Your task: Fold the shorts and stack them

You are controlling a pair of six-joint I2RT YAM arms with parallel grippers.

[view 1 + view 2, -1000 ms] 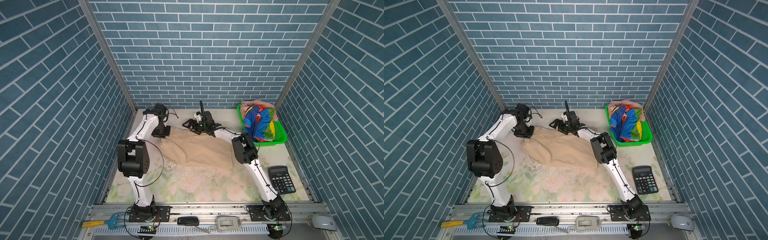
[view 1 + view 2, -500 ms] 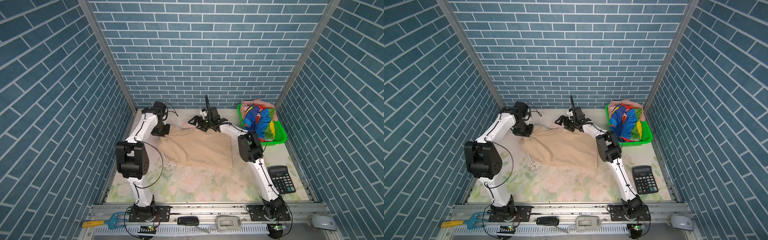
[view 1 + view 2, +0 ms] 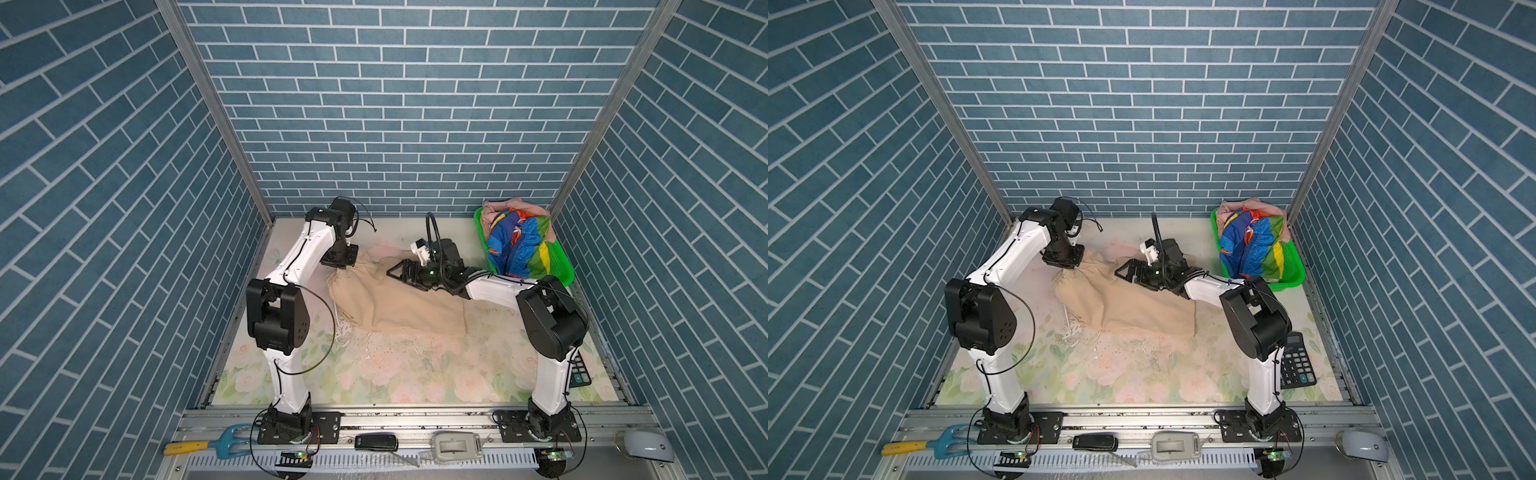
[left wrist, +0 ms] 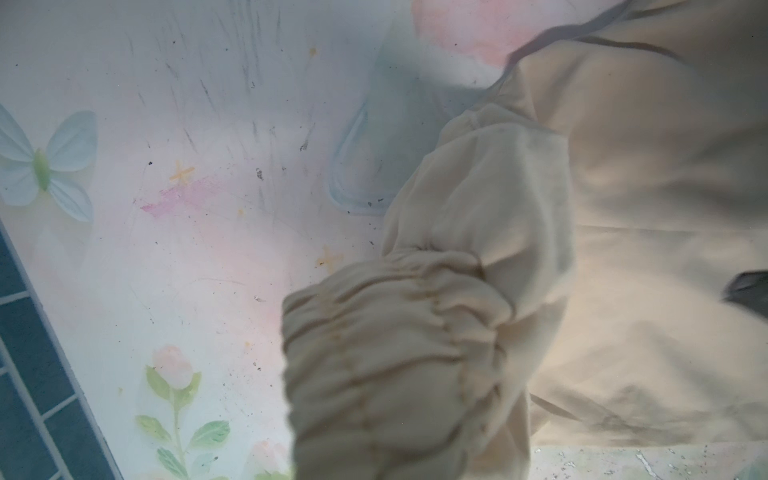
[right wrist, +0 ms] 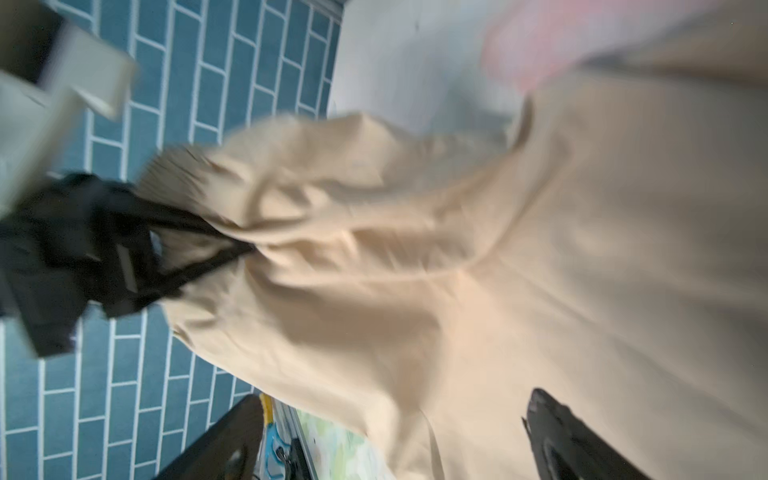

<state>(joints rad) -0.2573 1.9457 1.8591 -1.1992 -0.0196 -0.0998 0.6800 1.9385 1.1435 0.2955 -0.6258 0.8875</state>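
Pinching tan shorts [image 3: 399,303], mid-frame, tight with left gripper [image 5: 249,249]. Hovering right gripper [image 3: 397,272] wide, holding nothing. Just starting first fold, likely. Leaving rainbow shorts [image 3: 519,249], pink shorts [image 3: 505,205] in basket [image 3: 566,272], upper right.

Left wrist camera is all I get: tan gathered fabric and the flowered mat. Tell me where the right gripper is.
Observer: In both top views the right gripper hangs open over the far edge of the beige shorts, gripping nothing.
Operator: Confirm my left grip. I see no fingers in my view.
Observer: The right wrist view shows the left gripper shut on a gathered corner of the beige shorts.
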